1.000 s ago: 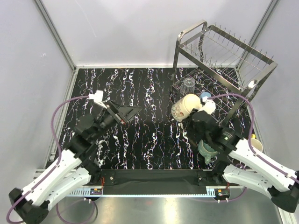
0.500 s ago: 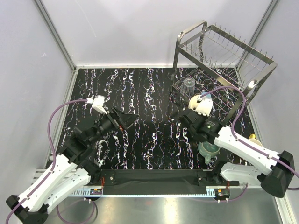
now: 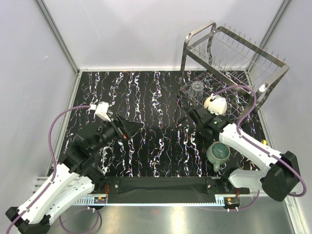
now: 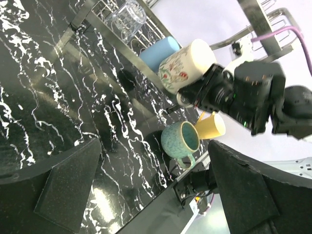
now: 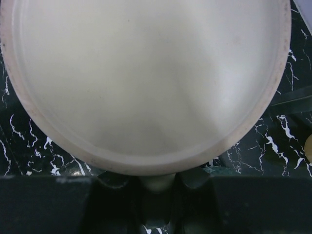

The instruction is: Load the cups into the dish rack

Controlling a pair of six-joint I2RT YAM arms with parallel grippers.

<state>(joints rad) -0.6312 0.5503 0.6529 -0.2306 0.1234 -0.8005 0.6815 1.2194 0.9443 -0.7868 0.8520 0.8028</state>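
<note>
Tumbler (image 3: 196,87) and blue cup (image 4: 158,48) racked; right fingers (image 4: 195,91) pinch cream mug (image 3: 216,104) over dish rack (image 3: 234,61); teal mug (image 3: 218,152), yellow mug (image 4: 212,126) wait on surface (image 3: 146,97); left fingers (image 4: 68,187) spread.

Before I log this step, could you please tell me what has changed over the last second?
The right claw, shut on the cream mug, carried it away from the arms to the lower tier of the dish rack. The left claw, open, eased back slightly. The clear tumbler in the rack and the teal mug on the table stayed put.
</note>
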